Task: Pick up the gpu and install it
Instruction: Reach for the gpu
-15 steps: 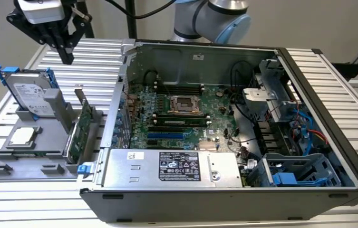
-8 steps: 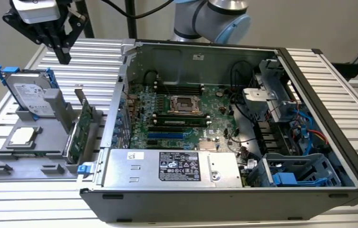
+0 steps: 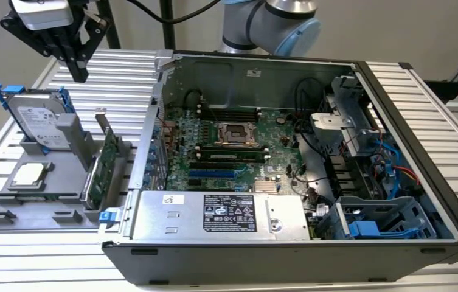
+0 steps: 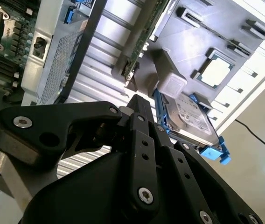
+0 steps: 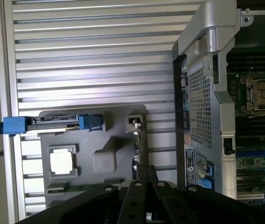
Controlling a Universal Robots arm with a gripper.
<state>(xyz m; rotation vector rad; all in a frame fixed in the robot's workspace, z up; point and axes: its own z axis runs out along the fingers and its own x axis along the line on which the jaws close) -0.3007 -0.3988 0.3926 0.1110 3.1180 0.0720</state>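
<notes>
Hanging closed and empty, our gripper (image 3: 78,72) is above the gpu (image 3: 101,167), which stands on edge along the case (image 3: 253,263).

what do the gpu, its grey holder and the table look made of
gpu: green circuit board, likely fibreglass laminate, with a bare silver metal bracket. holder: matte grey, looks like moulded or printed plastic. table: ribbed silvery slats with a soft sheen, probably aluminium.

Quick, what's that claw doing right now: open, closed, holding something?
Gripper: shut, holding nothing, up in the air over the grey holder where the gpu stands on edge.
</notes>
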